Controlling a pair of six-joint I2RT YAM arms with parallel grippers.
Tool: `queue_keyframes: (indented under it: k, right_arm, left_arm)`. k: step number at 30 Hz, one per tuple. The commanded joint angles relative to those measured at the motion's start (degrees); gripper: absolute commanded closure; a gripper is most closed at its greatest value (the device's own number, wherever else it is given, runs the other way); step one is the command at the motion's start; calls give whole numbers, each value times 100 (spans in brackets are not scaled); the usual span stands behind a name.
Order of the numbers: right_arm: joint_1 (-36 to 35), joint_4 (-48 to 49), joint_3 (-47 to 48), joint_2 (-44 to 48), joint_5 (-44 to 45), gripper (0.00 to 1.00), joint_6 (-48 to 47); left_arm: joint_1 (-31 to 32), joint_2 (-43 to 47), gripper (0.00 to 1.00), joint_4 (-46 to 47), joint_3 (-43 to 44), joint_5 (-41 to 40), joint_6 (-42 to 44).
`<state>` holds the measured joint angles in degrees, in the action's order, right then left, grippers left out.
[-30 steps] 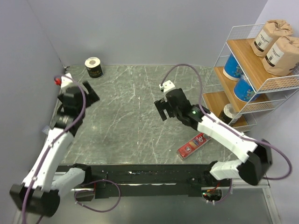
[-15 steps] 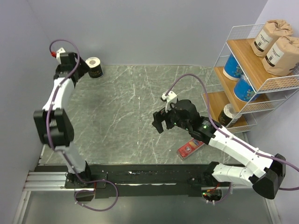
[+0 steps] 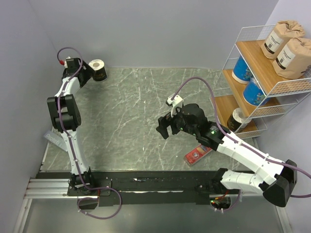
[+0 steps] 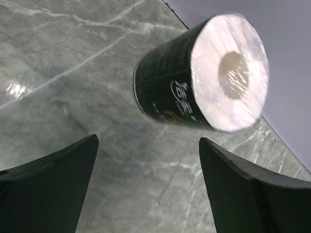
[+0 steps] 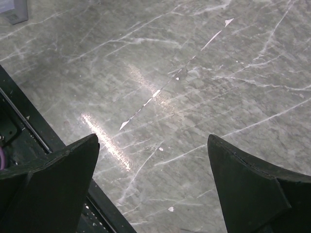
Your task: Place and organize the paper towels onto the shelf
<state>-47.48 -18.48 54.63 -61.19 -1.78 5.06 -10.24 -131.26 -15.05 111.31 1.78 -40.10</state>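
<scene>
A black roll (image 4: 194, 87) with a white top stands on the surface (image 3: 136, 97) in the far left corner. Its wrapper carries white characters and an orange mark, too blurred to read. The left fingers (image 4: 46, 187) are spread wide just short of it. The right fingers (image 5: 48, 179) are also spread, holding nothing over the middle, near a red box (image 3: 199, 152) with unreadable print. On the shelf (image 3: 232, 53) at the right, two brown rolls (image 3: 279, 38) with white labels sit on top, two blue rolls (image 3: 241, 69) on the middle tier and another black one (image 3: 236, 118) on the lowest.
</scene>
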Motion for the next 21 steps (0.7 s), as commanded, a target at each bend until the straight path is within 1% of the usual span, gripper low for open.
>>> queue_keyframes:
  k: [1, 7, 9, 12, 17, 21]
  right_arm:
    - [-33, 301, -31, 133, 46, 0, -49]
    - [-33, 363, -93, 81, 73, 0, -84]
    - [-33, 363, -76, 37, 90, 0, -93]
    - [-33, 354, -58, -42, 90, 1, -102]
    - [-33, 371, -49, -104, 152, 0, -137]
    - [-33, 354, -31, -139, 169, 0, -163]
  left_arm:
    - [-153, -206, 8, 738, 471, 586, -165]
    - [-198, -462, 4, 1196, 515, 1069, 19]
    - [-198, -401, 4, 1696, 236, 1210, 63]
    - [-198, -260, 2, 2163, -73, 1246, 2]
    - [-189, -452, 2, 2226, 84, 1290, -68]
    - [-198, -830, 2, 1918, 645, 1237, -86]
